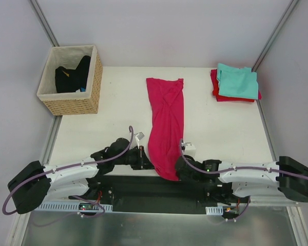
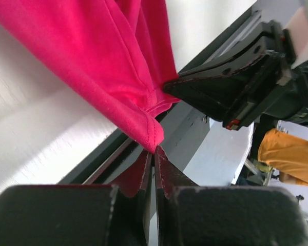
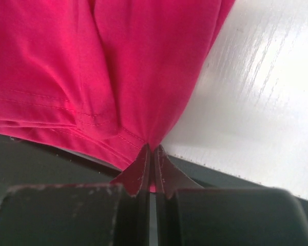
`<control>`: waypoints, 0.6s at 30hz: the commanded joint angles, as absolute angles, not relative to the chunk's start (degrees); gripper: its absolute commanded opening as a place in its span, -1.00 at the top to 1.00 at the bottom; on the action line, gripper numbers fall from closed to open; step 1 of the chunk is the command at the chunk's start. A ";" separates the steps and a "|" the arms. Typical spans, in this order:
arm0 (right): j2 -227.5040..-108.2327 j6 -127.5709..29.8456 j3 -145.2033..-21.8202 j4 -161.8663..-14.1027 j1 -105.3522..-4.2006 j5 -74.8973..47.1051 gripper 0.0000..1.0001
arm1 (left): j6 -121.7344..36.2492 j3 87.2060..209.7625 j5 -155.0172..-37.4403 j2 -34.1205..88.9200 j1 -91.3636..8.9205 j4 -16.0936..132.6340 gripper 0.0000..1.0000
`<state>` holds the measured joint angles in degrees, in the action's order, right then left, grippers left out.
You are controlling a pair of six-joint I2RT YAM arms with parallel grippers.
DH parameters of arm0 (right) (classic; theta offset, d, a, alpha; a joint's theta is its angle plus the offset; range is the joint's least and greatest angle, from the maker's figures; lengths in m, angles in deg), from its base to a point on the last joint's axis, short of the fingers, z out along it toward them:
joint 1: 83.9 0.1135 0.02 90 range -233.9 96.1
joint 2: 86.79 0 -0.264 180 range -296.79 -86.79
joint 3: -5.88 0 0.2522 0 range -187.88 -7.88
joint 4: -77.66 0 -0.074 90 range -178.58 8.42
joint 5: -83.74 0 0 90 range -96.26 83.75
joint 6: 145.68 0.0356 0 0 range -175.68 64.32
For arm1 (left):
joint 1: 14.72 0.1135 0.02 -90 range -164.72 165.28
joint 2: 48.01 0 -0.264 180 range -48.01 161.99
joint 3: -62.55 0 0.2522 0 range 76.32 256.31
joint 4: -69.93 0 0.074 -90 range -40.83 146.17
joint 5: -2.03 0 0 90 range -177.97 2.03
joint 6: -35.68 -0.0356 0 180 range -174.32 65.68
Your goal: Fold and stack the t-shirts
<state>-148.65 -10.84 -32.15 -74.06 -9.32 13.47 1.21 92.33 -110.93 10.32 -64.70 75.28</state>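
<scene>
Fold step: magenta t-shirt hem pinched lower centre, left gripper and right gripper clamped tight. Next: even lift toward far end.

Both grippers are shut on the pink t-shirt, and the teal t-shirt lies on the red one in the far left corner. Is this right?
No: the top external view shows the teal t-shirt on the red one in the far right corner, not the left. The left gripper and right gripper are shut on the pink t-shirt.
</scene>
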 commanded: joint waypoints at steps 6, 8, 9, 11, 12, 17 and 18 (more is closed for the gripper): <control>-139.88 -8.74 -40.30 -59.32 -6.74 24.14 0.99 | 2.72 95.74 -104.76 6.49 -69.13 69.09 1.00; -137.69 -9.70 -41.97 -56.08 -6.82 25.29 0.99 | 1.76 97.49 -103.71 4.65 -69.04 67.08 1.00; -137.33 -10.06 -43.46 -55.02 -6.82 26.60 0.99 | 1.32 98.80 -103.18 3.33 -69.04 65.41 1.00; -136.97 -10.50 -44.87 -52.47 -6.91 27.84 0.99 | 0.26 100.21 -101.69 2.10 -69.04 63.64 1.00; -136.97 -11.11 -46.01 -51.93 -6.91 28.80 0.99 | -0.35 102.05 -101.07 1.31 -69.04 61.64 1.00; -137.06 -12.08 -47.78 -50.96 -8.05 30.04 0.99 | -3.96 107.33 -97.64 0.86 -69.04 57.49 1.00; -136.80 -12.34 -47.78 -51.22 -9.18 29.70 0.99 | -4.48 109.08 -96.59 1.30 -69.04 56.96 1.00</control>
